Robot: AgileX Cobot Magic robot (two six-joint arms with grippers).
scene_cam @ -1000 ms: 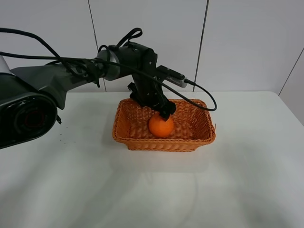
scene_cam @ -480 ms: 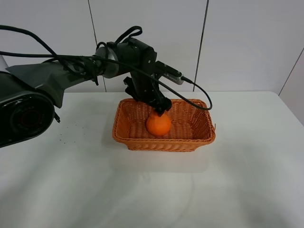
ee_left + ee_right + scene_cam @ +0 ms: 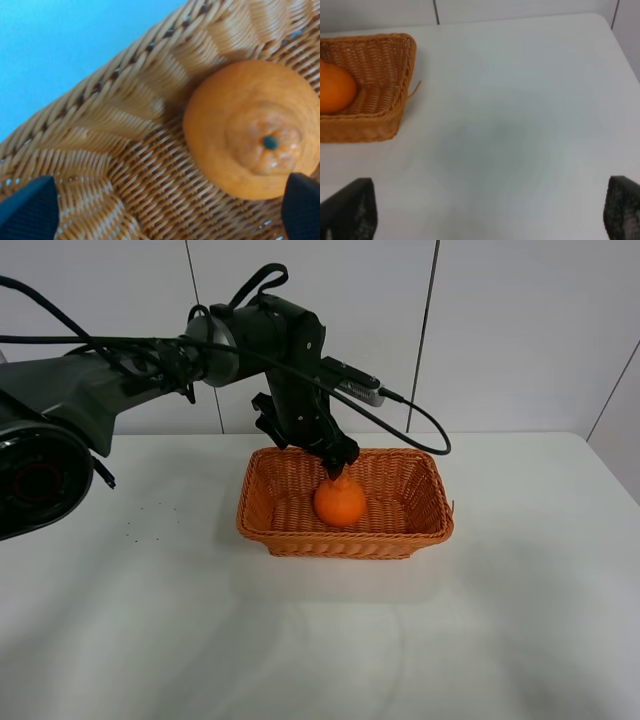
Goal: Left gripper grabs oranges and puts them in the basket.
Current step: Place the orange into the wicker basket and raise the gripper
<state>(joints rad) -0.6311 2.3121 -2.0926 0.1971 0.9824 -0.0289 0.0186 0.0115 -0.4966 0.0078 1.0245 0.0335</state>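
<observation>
one orange (image 3: 339, 503) in basket (image 3: 420, 526), just under left hand (image 3: 338, 468) w/ fingers (image 3: 27, 210) wide apart

The left gripper (image 3: 338, 472) is hovering right over the orange (image 3: 339, 504), blocking entry from above. The basket (image 3: 396, 512) floor is lying bare on either side of the fruit.

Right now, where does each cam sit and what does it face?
Exterior high: up high, facing table, basket, orange; left arm, left tool show.
Left wrist: behind left tool, looking into basket at orange; fingertips show.
Right wrist: behind right tool, facing across table; its tips show.
Shared: basket, orange in all.
</observation>
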